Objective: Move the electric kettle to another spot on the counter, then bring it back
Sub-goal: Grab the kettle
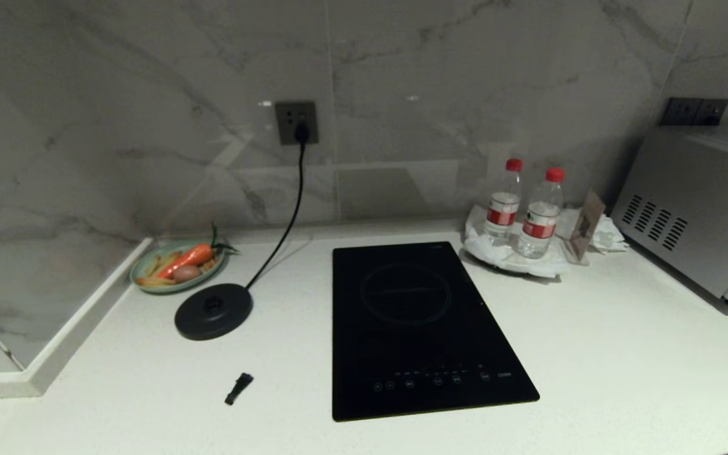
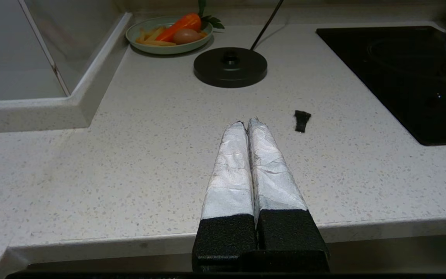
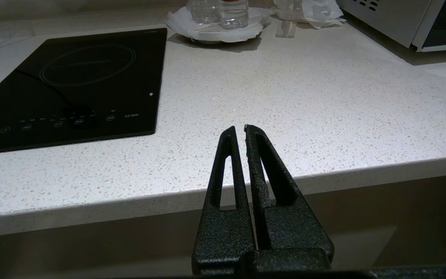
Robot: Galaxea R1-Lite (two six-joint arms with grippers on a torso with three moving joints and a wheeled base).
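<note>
Location type: domestic kitchen. Indicators: a white speckled stone counter (image 1: 623, 354) with a built-in black glass cooktop (image 1: 421, 328); a marble-look tiled backsplash (image 1: 433, 95) fitted with a wall socket (image 1: 296, 122); a silver countertop oven (image 1: 699, 208); a plate of food (image 1: 177, 268); two water bottles (image 1: 525, 208).

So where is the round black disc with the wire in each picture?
Head view: the disc sits left of centre, between the plate of food and the cooktop.
Left wrist view: the disc is near the top, beyond the left gripper.
Right wrist view: not in it.
Shared landmark: the black cooktop, seen in all three.
</note>
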